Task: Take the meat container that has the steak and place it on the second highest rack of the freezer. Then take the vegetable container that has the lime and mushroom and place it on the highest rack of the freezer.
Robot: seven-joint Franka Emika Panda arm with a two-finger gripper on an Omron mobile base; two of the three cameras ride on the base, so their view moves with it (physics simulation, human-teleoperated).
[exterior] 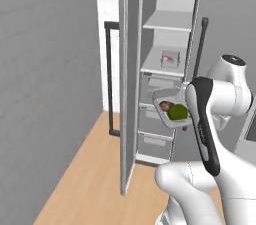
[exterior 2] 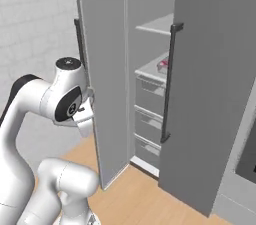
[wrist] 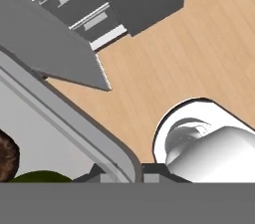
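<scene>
With the steak tray already on the lower shelf, the gripper, nearly closed on the vegetable container rim, carries lime and mushroom; next: lift to the highest rack above.

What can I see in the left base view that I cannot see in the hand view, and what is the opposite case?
Left base view alone: the steak in its tray on the second highest rack, and the bare highest rack above it.

Hand view alone: the gripper shut on the rim of the vegetable container, seen from close up.

Both: that container with the lime and the mushroom, the freezer's grey drawers, its open door and the wooden floor.
</scene>
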